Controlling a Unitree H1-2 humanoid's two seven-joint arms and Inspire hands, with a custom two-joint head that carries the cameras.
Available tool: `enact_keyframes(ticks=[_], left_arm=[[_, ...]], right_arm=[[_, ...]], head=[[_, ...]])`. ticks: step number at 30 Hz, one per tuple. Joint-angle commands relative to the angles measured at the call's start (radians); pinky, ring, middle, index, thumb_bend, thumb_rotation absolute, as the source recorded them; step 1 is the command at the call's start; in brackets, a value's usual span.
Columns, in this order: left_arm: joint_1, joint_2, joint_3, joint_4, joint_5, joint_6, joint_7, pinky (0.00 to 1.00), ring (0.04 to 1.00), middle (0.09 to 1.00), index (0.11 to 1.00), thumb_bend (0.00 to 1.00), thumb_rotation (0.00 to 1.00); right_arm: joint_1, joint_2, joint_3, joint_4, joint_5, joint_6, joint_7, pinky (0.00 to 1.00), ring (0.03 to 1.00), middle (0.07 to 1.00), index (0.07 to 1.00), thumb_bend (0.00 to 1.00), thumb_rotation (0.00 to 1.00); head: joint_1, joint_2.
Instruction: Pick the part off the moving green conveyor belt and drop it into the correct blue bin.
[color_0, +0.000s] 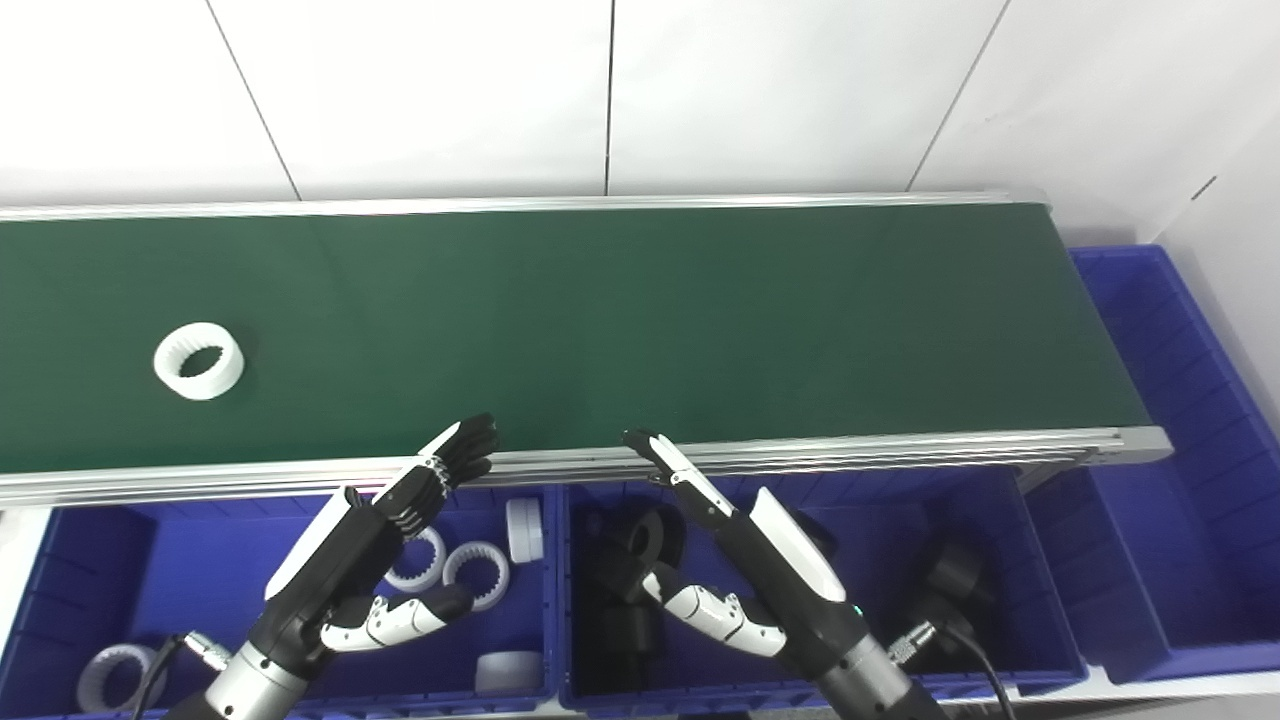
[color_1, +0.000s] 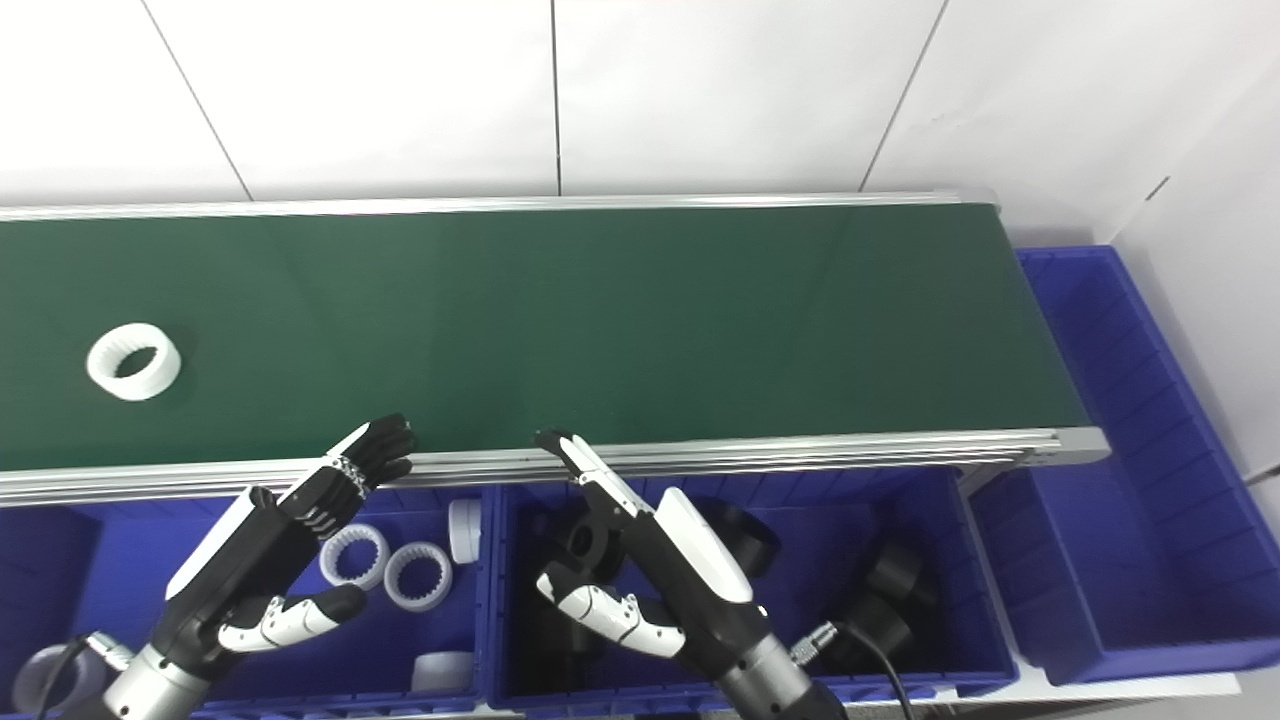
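A white toothed ring (color_0: 199, 361) lies flat on the green conveyor belt (color_0: 620, 320), far left. My left hand (color_0: 375, 540) hovers open over the left blue bin (color_0: 200, 560), its fingertips reaching the belt's near rail, well to the right of the ring. My right hand (color_0: 735, 560) is open too, over the middle blue bin (color_0: 880, 530), fingers pointing up at the rail. Neither hand holds anything.
The left bin holds several white rings (color_0: 476, 572); the middle bin holds black parts (color_0: 950, 580). A third blue bin (color_0: 1170, 420) stands past the belt's right end. Aluminium rails (color_0: 800, 455) edge the belt. A white wall is behind.
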Motion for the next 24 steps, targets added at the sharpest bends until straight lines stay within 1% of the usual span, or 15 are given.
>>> enact_keyframes(ticks=[1,4,5,6,7,8,9,10,11,12,13,14,15,16,24], left_arm=[[-0.001,0.005,-0.001,-0.028,0.007,-0.026,0.011,0.93,0.958,0.968,0.958,0.41,0.55],[0.006,0.002,-0.005,-0.017,0.011,-0.045,0.010,0.93,0.958,0.968,0.959,0.41,0.55],[0.008,0.000,-0.007,-0.011,0.012,-0.052,0.010,0.93,0.957,0.967,0.957,0.41,0.55],[0.010,-0.004,-0.010,-0.001,0.020,-0.064,0.011,0.93,0.954,0.966,0.956,0.41,0.55],[0.012,-0.008,-0.012,0.007,0.026,-0.072,0.012,0.92,0.950,0.964,0.954,0.42,0.55],[0.013,-0.015,-0.014,0.020,0.037,-0.081,0.015,0.92,0.948,0.963,0.953,0.42,0.55],[0.014,-0.020,-0.016,0.029,0.045,-0.086,0.017,0.91,0.942,0.959,0.950,0.43,0.55],[0.014,-0.028,-0.018,0.043,0.063,-0.089,0.018,0.90,0.939,0.957,0.948,0.44,0.55],[0.015,-0.034,-0.018,0.053,0.077,-0.091,0.019,0.89,0.936,0.955,0.946,0.45,0.56],[0.012,-0.038,-0.020,0.065,0.093,-0.092,0.021,0.89,0.935,0.954,0.945,0.45,0.56],[0.010,-0.041,-0.020,0.072,0.104,-0.092,0.021,0.88,0.933,0.954,0.942,0.46,0.55],[0.005,-0.044,-0.019,0.081,0.109,-0.092,0.022,0.88,0.931,0.954,0.940,0.46,0.55],[0.003,-0.045,-0.018,0.087,0.112,-0.092,0.022,0.86,0.922,0.946,0.927,0.48,0.51],[-0.002,-0.047,-0.017,0.096,0.116,-0.093,0.024,0.86,0.919,0.943,0.922,0.48,0.49],[-0.020,-0.044,-0.021,0.116,0.139,-0.093,0.045,0.83,0.894,0.920,0.896,0.52,0.44]], right_arm=[[0.002,0.000,-0.003,-0.033,0.006,-0.037,-0.001,0.91,0.978,1.000,0.981,0.40,0.92],[0.009,-0.001,-0.001,-0.022,0.007,-0.053,-0.007,0.90,0.972,1.000,0.979,0.40,0.92],[0.011,-0.003,-0.001,-0.018,0.006,-0.059,-0.009,0.90,0.968,1.000,0.980,0.41,0.93],[0.014,-0.007,-0.003,-0.008,0.007,-0.072,-0.013,0.89,0.968,1.000,0.981,0.41,0.93],[0.017,-0.011,-0.003,-0.001,0.007,-0.082,-0.015,0.89,0.969,1.000,0.984,0.40,0.93],[0.020,-0.016,-0.005,0.010,0.009,-0.094,-0.018,0.89,0.970,1.000,0.985,0.40,0.94],[0.022,-0.019,-0.007,0.017,0.010,-0.103,-0.020,0.89,0.973,1.000,0.986,0.40,0.94],[0.024,-0.023,-0.009,0.036,0.011,-0.123,-0.026,0.89,0.974,1.000,0.987,0.39,0.94],[0.026,-0.025,-0.010,0.049,0.011,-0.139,-0.030,0.89,0.975,1.000,0.986,0.38,0.92],[0.026,-0.026,-0.012,0.067,0.008,-0.157,-0.036,0.89,0.975,1.000,0.985,0.38,0.92],[0.026,-0.027,-0.014,0.080,0.005,-0.170,-0.040,0.89,0.976,1.000,0.984,0.38,0.92],[0.024,-0.025,-0.016,0.095,0.000,-0.182,-0.044,0.89,0.977,1.000,0.983,0.38,0.93],[0.022,-0.024,-0.017,0.106,-0.003,-0.190,-0.048,0.89,0.972,1.000,0.978,0.38,0.93],[0.018,-0.023,-0.017,0.120,-0.006,-0.199,-0.052,0.88,0.968,1.000,0.975,0.38,0.92],[-0.004,-0.019,-0.019,0.161,0.001,-0.213,-0.055,0.83,0.941,0.988,0.956,0.37,0.87]], head=[[0.000,0.001],[0.058,-0.061],[0.058,-0.061],[0.109,-0.093],[0.109,-0.093],[0.156,-0.135],[0.156,-0.135],[0.197,-0.194],[0.197,-0.194],[0.211,-0.232],[0.211,-0.232],[0.213,-0.262],[0.213,-0.262],[0.216,-0.292],[0.212,-0.312]])
